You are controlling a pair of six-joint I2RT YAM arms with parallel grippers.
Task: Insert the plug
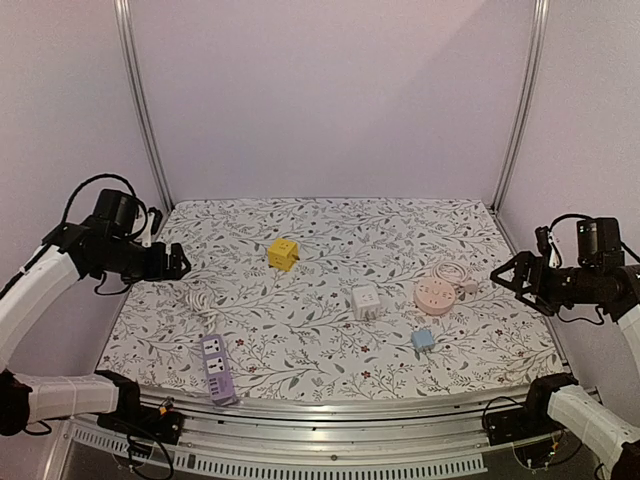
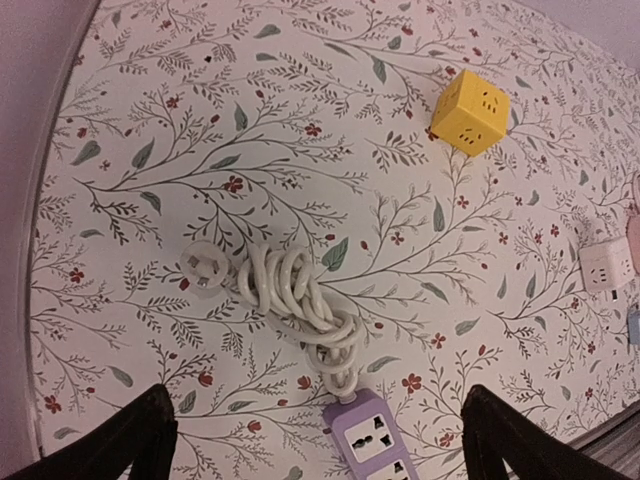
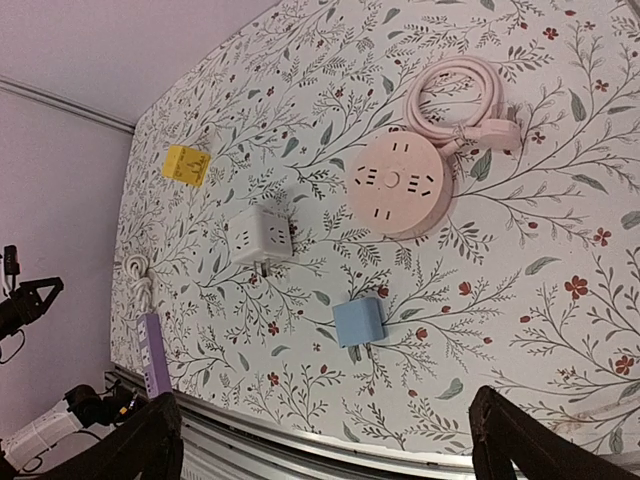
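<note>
The left gripper and right gripper are hanging wide open, gripping nothing. The round white plastic plug is lying at near left, its bundled white cord running to the lilac plastic power strip. It is looking light and rigid, likely best pinched across its body.

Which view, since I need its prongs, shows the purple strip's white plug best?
Left wrist: the white plug lies close, prong face visible. Top external shows it tiny; right wrist only a distant cord coil.
</note>
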